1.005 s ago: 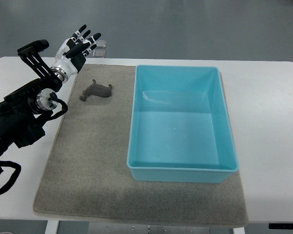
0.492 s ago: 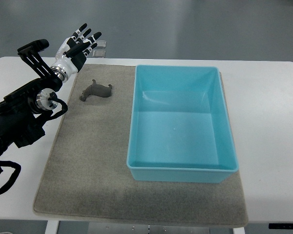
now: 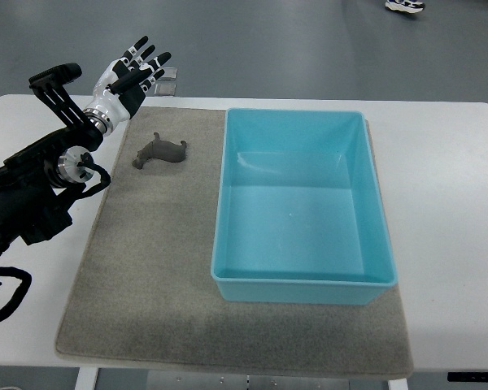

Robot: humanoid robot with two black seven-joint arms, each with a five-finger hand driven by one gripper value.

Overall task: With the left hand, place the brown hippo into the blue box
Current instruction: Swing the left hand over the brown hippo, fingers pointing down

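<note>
A grey felt mat [image 3: 146, 309] is covering most of the white desk [image 3: 447, 203], its near edge lying close to the desk's near edge. On the right half of the mat a blue box [image 3: 228, 203] is sitting upright with its open top facing the camera and its long side running near to far; nothing is lying inside it. At the left edge of the picture the black left arm [image 3: 32, 195] is reaching in over the desk's left end, beside the mat's left border, and angling toward the far side. Farther back, on the far left part of the mat, the brown hippo [image 3: 159, 151] is lying well left of the box and apart from it, not touching its wall. Its long axis is running left to right, tilted a little so that the left end is sitting slightly nearer; the rounded, heavier end is pointing left, and short legs are sticking up toward the far side at the middle and the right end. Beyond the hippo, over the far left corner of the mat, the left hand [image 3: 122, 81] is hovering with its fingers [image 3: 150, 62] spread wide, pointing far and to the right, gripping nothing and clear of the hippo. A small clear object [image 3: 166, 82] is showing beyond the desk's far edge, by those fingertips.
</note>
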